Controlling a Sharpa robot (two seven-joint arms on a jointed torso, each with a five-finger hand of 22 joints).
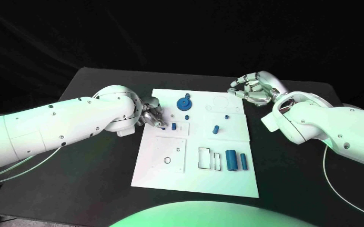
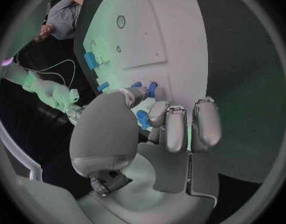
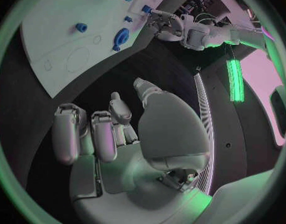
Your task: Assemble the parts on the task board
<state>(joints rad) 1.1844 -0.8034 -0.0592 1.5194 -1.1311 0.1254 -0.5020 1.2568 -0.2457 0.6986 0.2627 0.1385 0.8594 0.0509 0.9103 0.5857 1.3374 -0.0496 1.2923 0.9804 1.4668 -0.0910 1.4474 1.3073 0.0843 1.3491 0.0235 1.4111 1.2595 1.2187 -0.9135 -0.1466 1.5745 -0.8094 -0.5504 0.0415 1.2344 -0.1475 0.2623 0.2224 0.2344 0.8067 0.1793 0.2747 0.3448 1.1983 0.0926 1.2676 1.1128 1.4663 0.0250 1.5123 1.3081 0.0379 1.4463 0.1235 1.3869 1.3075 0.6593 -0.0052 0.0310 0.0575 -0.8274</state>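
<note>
The white task board [image 1: 155,166] lies mid-table. On it are a blue gear [image 1: 184,103], a small blue block [image 1: 173,126], an oblong blue part [image 1: 215,129] and two blue cylinders [image 1: 236,161]. My left hand [image 1: 152,112] hovers at the board's left edge, just beside the block. In the left wrist view its fingers [image 2: 174,127] curl toward the thumb, pinching a small blue part [image 2: 143,118]. My right hand [image 1: 254,88] hangs off the board's far right corner, fingers curled in with nothing in them. The right wrist view shows the gear [image 3: 122,36] and my left hand [image 3: 170,25] beyond.
Outlined recesses [image 1: 205,157] sit on the board's near half, left of the cylinders, and a small ring [image 1: 167,160] marks the near left plate. Black table [image 1: 99,169] surrounds the board on all sides. A cable [image 1: 30,158] trails under my left arm.
</note>
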